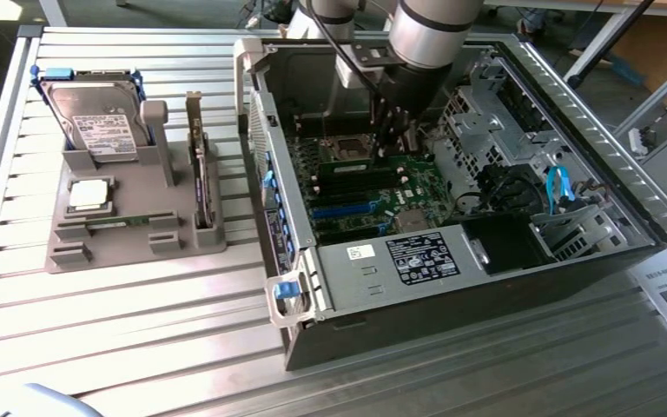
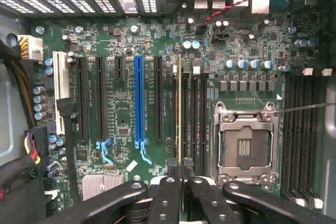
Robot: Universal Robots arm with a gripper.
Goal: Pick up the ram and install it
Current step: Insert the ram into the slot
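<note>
The installing step is judged to be in hand, the pick-up being already done: the ram is pinched edge-on between the fingers of the gripper, which are pressed together on its thin board so that it is seen from the wrist as a narrow gold line. In the exterior view the arm is reached down into the open computer case, and the gripper is placed at about one o'clock of the middle of the motherboard. In the wrist view the ram is held over the bank of black memory slots, between the blue slot and the processor socket, and is lined up lengthwise with those slots. Whether its lower edge is touching a slot cannot be told. On the table, at nine o'clock of the case, a grey holder is seen, with a hard drive at its twelve o'clock end and an expansion card upright along its three o'clock side. For the seating, it is judged that the stick must be kept upright and centred over a single slot, parallel to it along its whole length, and pressed straight down and evenly; a tilt or a sideways offset could leave it caught on the slot's wall.
</note>
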